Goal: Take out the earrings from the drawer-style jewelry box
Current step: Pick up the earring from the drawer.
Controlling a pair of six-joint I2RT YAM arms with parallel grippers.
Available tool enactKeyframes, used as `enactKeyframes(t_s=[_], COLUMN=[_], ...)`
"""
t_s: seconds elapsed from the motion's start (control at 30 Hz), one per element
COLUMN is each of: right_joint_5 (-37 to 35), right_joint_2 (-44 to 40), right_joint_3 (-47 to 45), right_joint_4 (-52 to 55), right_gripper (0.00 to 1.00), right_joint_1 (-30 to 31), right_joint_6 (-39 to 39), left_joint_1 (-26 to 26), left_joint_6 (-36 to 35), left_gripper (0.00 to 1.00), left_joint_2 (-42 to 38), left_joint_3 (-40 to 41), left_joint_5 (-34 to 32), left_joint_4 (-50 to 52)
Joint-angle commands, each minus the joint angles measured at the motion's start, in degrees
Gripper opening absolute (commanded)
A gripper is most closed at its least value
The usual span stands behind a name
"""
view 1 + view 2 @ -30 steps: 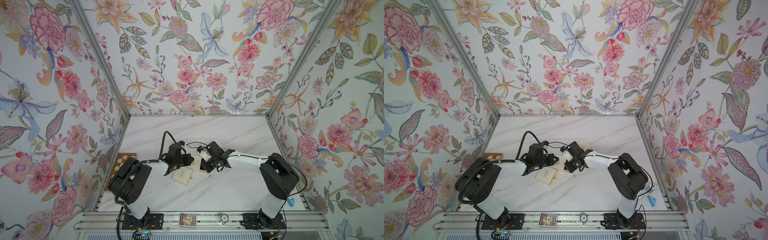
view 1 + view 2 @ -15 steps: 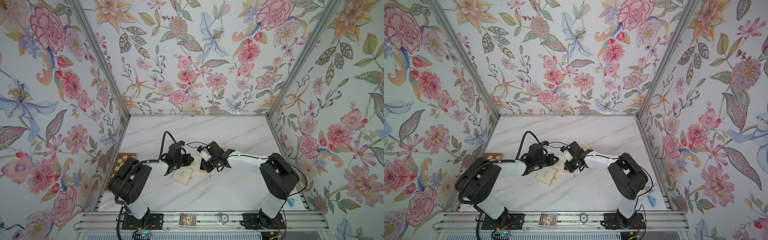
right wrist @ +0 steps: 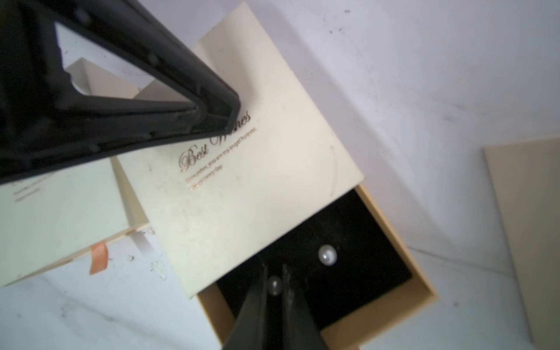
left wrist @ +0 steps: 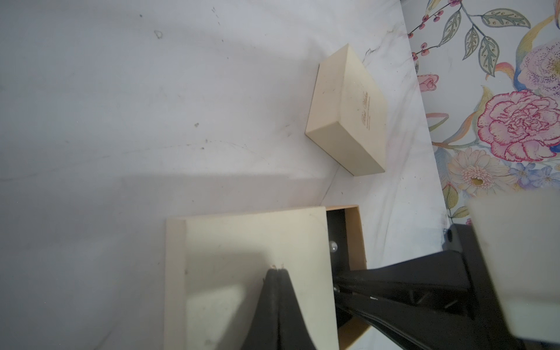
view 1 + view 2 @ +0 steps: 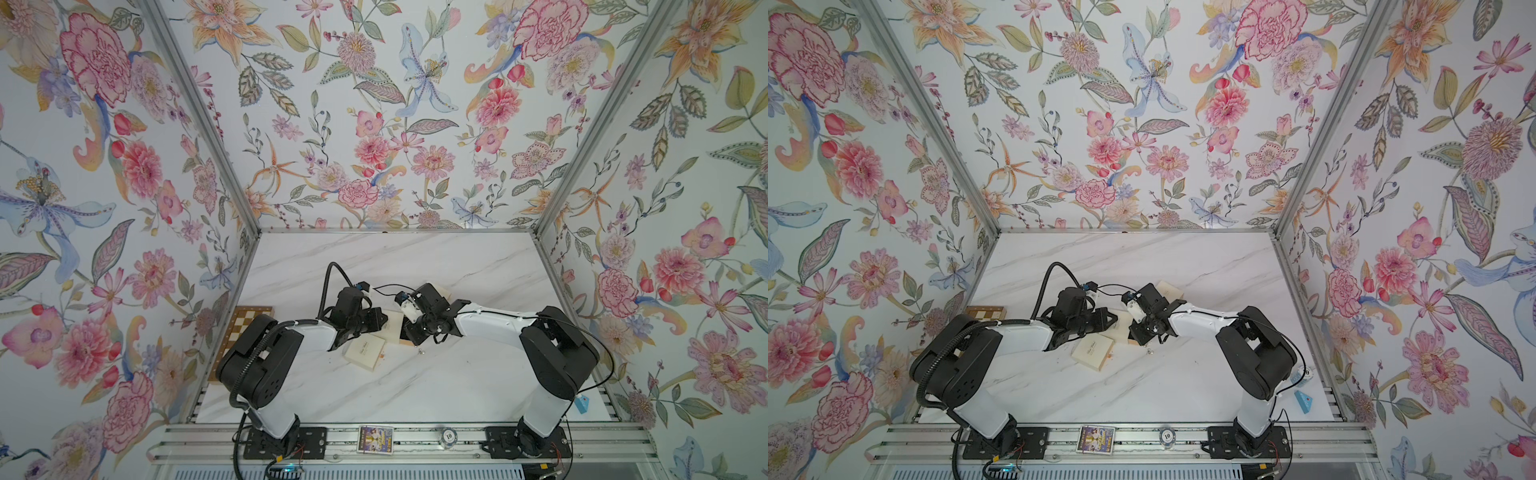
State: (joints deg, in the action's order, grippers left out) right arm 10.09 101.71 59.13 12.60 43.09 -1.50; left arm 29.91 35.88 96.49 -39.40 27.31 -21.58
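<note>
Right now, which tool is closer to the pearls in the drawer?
Right. The right tool has one pearl between its tips, inside the drawer; the left tool sits on the lid.

In both top views the left arm [image 5: 307, 332] and right arm [image 5: 486, 328] cover most of the open box [image 5: 392, 328] [image 5: 1119, 330] near the frame's middle, so its inside is hidden there. Just below it on the tabletop [image 5: 415, 386], a glinting speck [image 5: 420, 351] is too small to name. Behind the right arm a second box [image 5: 445, 291] peeks out, and a chessboard [image 5: 245, 322] at mid-left is half hidden by the left arm. In the right wrist view an earring [image 3: 275, 285] shows blurred between the fingers of the right tool [image 3: 275, 268]. Whether they touch it cannot be told. The left tool [image 3: 218, 116] covers part of the gold lettering [image 3: 197, 157] on the box, and the drawer [image 3: 422, 291] runs off the frame's edge.
</note>
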Motion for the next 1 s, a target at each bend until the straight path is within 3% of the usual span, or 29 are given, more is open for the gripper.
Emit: enactKeyframes(t_s=[0.0, 0.97], right_joint_5=[0.48, 0.26], right_joint_2=[-1.6, -6.93], right_joint_3=[-1.45, -5.72], right_joint_4=[-0.25, -3.7], right_gripper=[0.12, 0.12], right_joint_1=[-0.46, -2.02], right_joint_6=[-0.88, -2.89], left_joint_1=[-0.39, -0.32], left_joint_6=[-0.39, -0.26], left_gripper=[0.0, 0.0], left_joint_2=[2.29, 2.39], left_joint_3=[1.8, 2.09], left_joint_5=[0.38, 0.42], left_joint_4=[6.1, 5.69])
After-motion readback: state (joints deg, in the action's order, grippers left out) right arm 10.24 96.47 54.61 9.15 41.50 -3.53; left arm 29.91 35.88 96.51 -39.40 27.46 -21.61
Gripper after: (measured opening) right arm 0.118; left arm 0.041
